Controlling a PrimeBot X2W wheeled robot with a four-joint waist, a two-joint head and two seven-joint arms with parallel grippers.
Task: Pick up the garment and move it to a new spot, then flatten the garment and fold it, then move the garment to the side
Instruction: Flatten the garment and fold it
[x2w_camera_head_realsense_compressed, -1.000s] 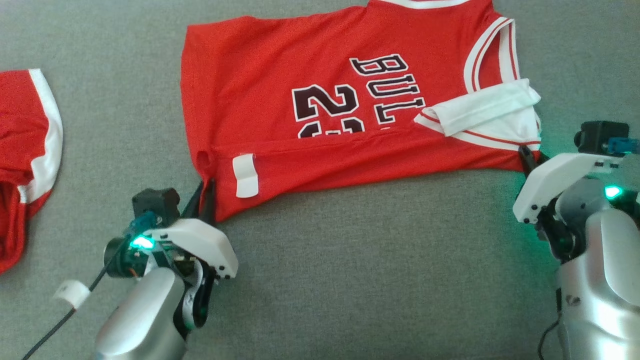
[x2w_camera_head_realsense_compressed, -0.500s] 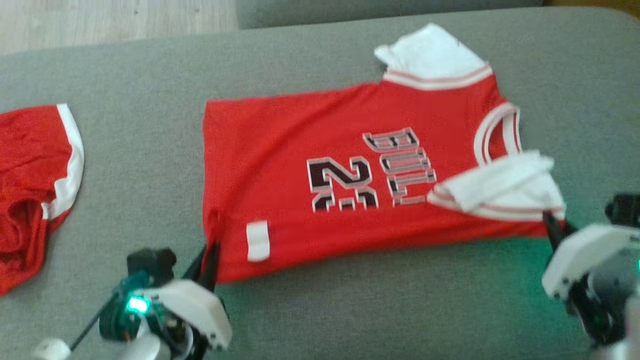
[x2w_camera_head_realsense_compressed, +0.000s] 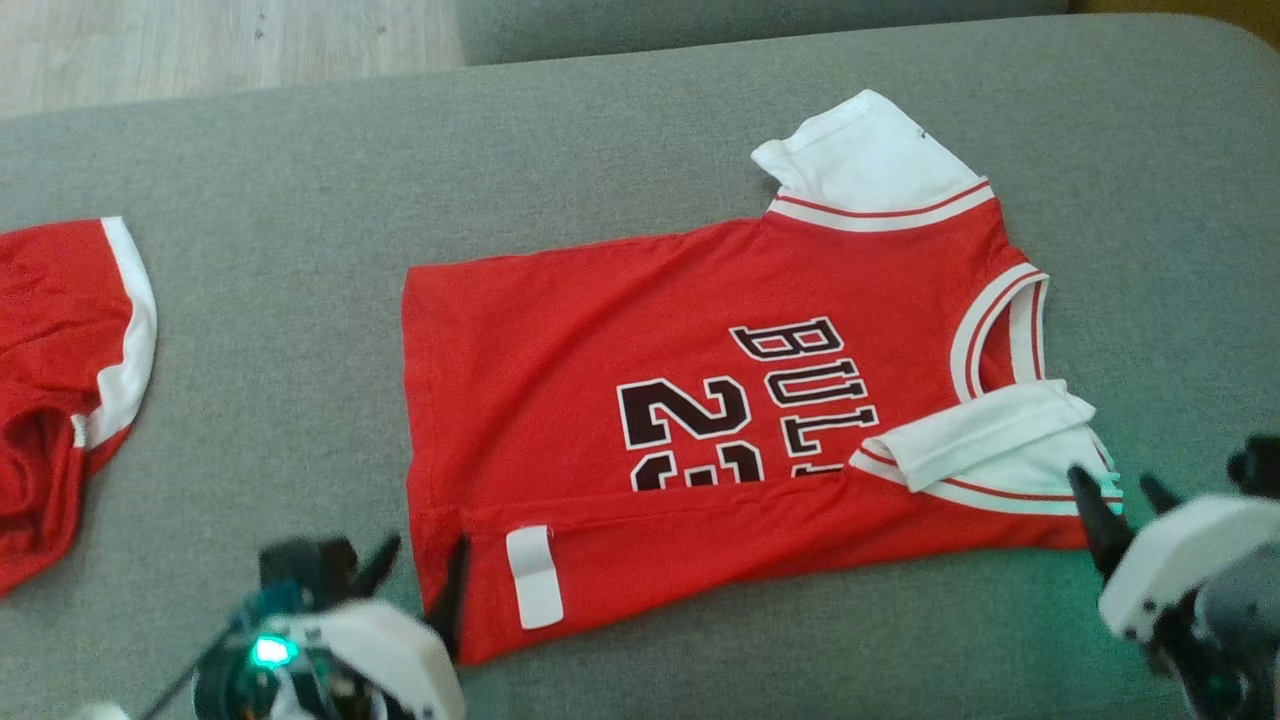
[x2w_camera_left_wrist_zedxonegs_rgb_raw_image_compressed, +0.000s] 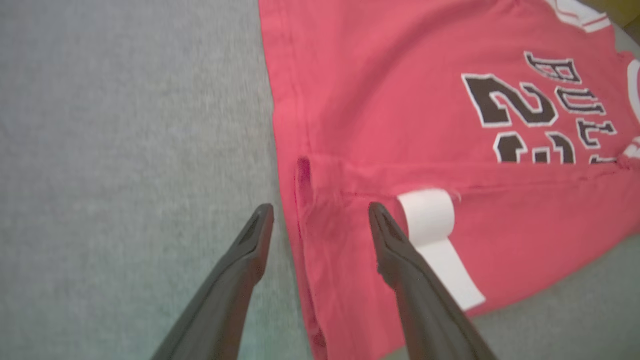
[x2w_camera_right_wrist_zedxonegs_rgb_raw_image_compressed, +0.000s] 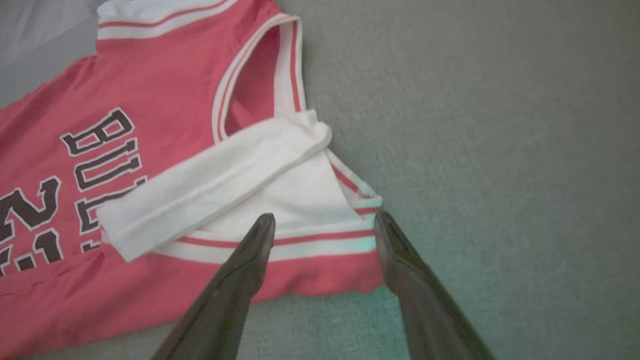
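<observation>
Garment (x2w_camera_head_realsense_compressed: 620, 350), a red jersey, lies flat on the grey cushion (x2w_camera_head_realsense_compressed: 250, 300) in the head view. It is in no container, and its near edge is folded up with a white tag (x2w_camera_head_realsense_compressed: 533, 578) on the fold. The left gripper (x2w_camera_head_realsense_compressed: 422, 570), jaws apart, sits just left of the tag; the right gripper (x2w_camera_head_realsense_compressed: 1115, 495), likewise spread, is far right of it.

Left wrist view: the jaws straddle the hem left of the tag. Closing here might pinch one layer and pull the fold apart.

Right wrist view: the jaws flank the white sleeve (x2w_camera_right_wrist_zedxonegs_rgb_raw_image_compressed: 215, 185), far right of the tag. Snagging it would bunch the shoulder.

Garment (x2w_camera_head_realsense_compressed: 700, 420) on cushion (x2w_camera_head_realsense_compressed: 300, 150) middle; other garment (x2w_camera_head_realsense_compressed: 60, 360) well apart, left.
</observation>
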